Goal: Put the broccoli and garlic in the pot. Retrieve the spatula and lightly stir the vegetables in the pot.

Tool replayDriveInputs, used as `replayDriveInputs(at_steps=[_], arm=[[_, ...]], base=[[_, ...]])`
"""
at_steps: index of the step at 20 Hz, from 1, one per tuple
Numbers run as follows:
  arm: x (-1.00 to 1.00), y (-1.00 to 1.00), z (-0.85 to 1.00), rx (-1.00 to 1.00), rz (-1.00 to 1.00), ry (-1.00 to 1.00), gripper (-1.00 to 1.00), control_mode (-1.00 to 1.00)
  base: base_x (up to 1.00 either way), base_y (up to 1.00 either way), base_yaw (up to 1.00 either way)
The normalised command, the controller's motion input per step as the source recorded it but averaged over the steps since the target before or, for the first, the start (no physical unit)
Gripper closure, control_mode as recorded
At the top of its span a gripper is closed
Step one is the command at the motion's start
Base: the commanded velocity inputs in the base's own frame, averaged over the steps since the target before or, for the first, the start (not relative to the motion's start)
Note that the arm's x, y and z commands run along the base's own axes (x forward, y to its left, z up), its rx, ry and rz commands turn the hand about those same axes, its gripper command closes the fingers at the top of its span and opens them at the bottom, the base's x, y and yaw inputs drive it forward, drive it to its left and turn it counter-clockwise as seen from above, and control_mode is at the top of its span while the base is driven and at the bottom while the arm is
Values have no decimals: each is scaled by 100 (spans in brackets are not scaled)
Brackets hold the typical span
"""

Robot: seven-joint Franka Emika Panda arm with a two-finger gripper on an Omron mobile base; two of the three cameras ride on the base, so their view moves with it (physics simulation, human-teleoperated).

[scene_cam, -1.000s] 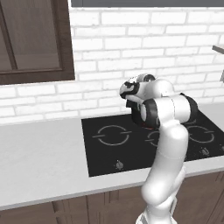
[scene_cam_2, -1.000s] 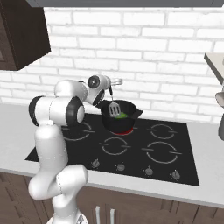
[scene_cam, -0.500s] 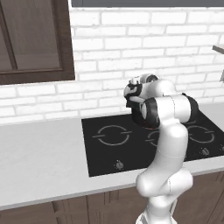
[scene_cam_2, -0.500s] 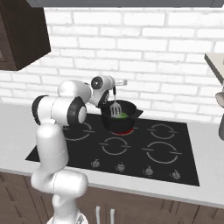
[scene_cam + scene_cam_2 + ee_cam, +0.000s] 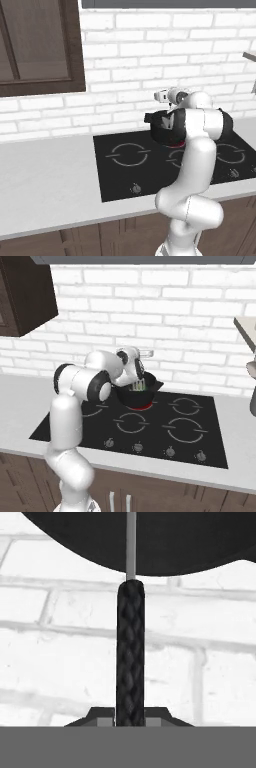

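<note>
Stirring: gripper (image 5: 140, 372) clamped on spatula (image 5: 138, 385), head down inside pot (image 5: 137, 397).
Left base view: pot (image 5: 164, 131) on the black hob (image 5: 125, 165), half hidden by the arm, which has swung lower and closer over it than a second ago. Right base view: spatula head now sunk in the pot by a green fleck, probably broccoli (image 5: 142, 387); garlic not discernible; stir looks underway. Hand view: jaws together on the dark handle (image 5: 130, 657), pot (image 5: 165, 542) beyond. Grey table (image 5: 45, 190), white brick wall (image 5: 190, 316), dark cabinets.

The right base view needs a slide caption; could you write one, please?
The gripper, shut on the spatula, holds its slotted head inside the black pot on the hob's rear-middle burner.
</note>
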Motion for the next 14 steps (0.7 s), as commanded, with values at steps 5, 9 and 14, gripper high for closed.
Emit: replayDriveInputs(at_steps=[5,9,14], arm=[[44,-8,-1,0,0,-14,100,-100],[37,0,0,0,0,-13,100,-100],[-8,13,-17,0,-4,-1,100,-100]], base=[[0,0,0],[0,0,0],[0,0,0]])
